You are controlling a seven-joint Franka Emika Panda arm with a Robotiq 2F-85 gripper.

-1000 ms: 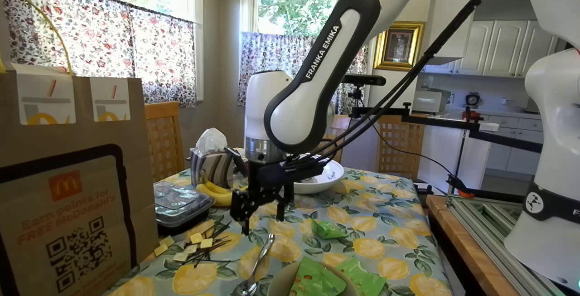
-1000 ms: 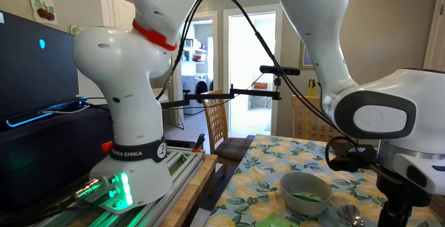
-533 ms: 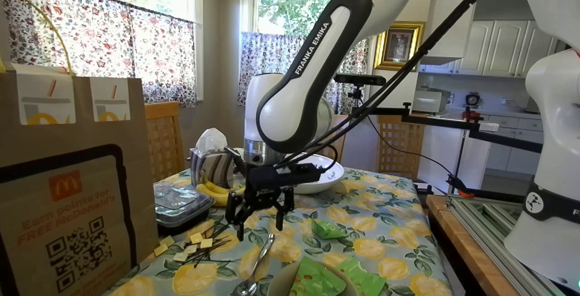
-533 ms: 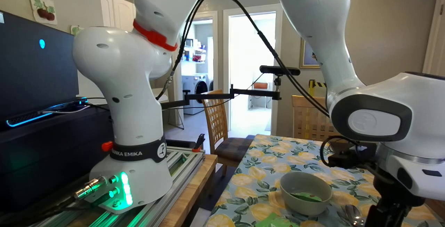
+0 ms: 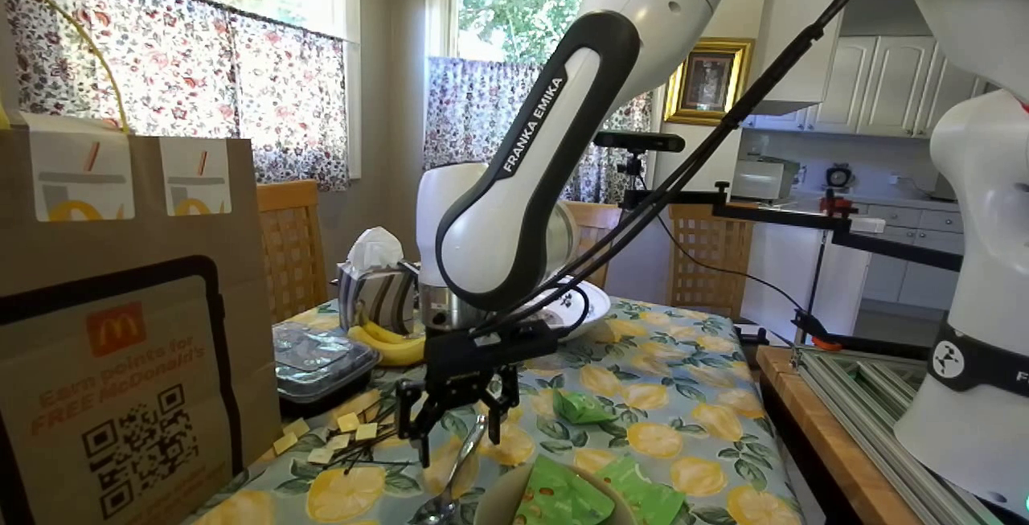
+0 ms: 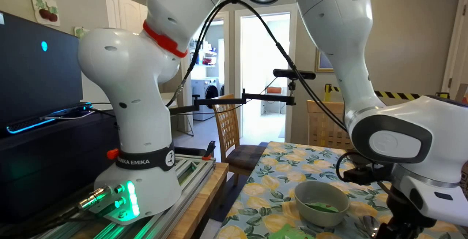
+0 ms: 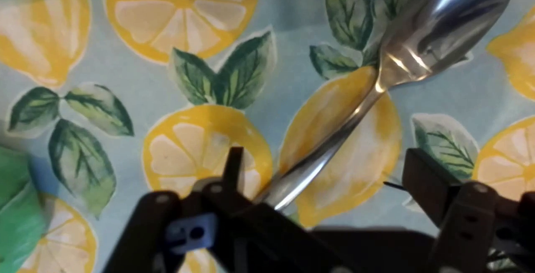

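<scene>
My gripper (image 5: 459,449) points down over the table with its jaws wide apart and nothing held. A metal spoon (image 7: 334,139) lies beneath it on the lemon-print tablecloth (image 6: 270,180). In the wrist view the spoon's handle runs slantwise between the fingers (image 7: 430,181), its end hidden behind the left finger, and its bowl lies at upper right. Whether the fingertips touch the cloth, I cannot tell. Beside the spoon stands a grey-green bowl (image 6: 318,215) with a green packet (image 5: 563,493) in it. Another green packet (image 5: 643,493) lies by that bowl, and a third crumpled packet (image 5: 580,407) lies farther off.
Thin dark sticks with pale yellow tabs (image 5: 366,432) are scattered left of the gripper in an exterior view. Behind them sit a clear-lidded container (image 5: 321,360), bananas (image 5: 390,346), a striped tissue box (image 5: 378,292) and a white bowl (image 5: 599,312). A tall paper bag (image 5: 161,268) stands at left.
The gripper has come down toward the tablecloth and turned slightly, its jaws staying apart. It is now close above the spoon handle. Spoon, bowl and packets have stayed where they were.
</scene>
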